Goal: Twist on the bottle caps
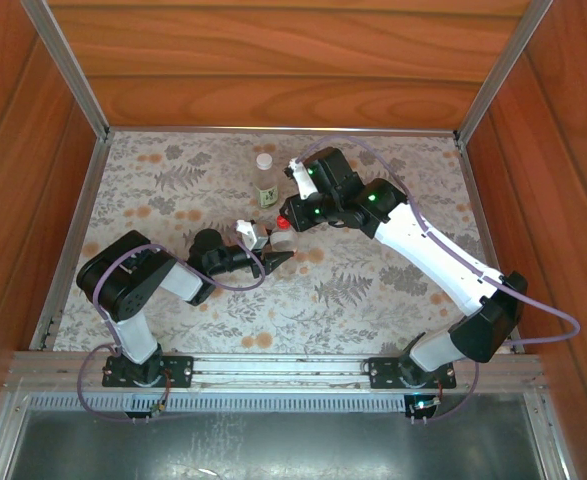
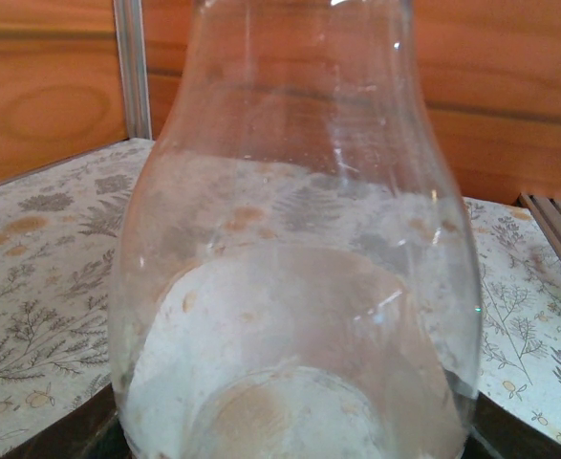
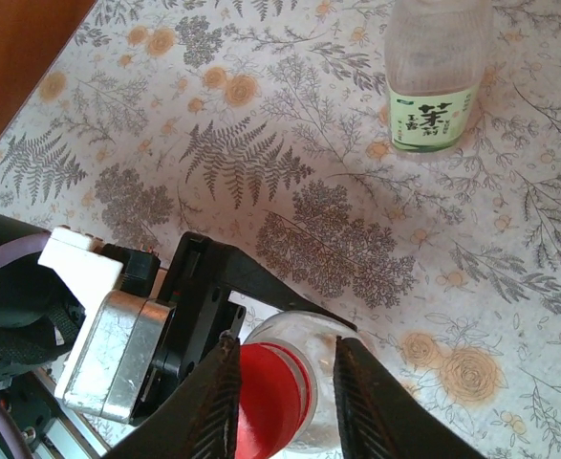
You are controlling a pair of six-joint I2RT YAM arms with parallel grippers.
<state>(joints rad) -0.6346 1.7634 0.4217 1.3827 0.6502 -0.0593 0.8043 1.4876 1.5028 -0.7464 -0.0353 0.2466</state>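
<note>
Right end effector [image 3: 287, 352] astride red cap [image 3: 266, 397] on short bottle [image 2: 290, 239]; open mat [image 3: 261, 143] beyond

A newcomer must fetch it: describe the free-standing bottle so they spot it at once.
On the floral table, look toward the far wall. The bottle stands upright alone; its green-yellow label and white cap distinguish it from the red-capped bottle in the left gripper.

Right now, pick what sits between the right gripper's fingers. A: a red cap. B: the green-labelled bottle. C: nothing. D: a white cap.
A: in the right wrist view the red cap sits between the fingers of the right gripper, at the mouth of the clear bottle.
</note>
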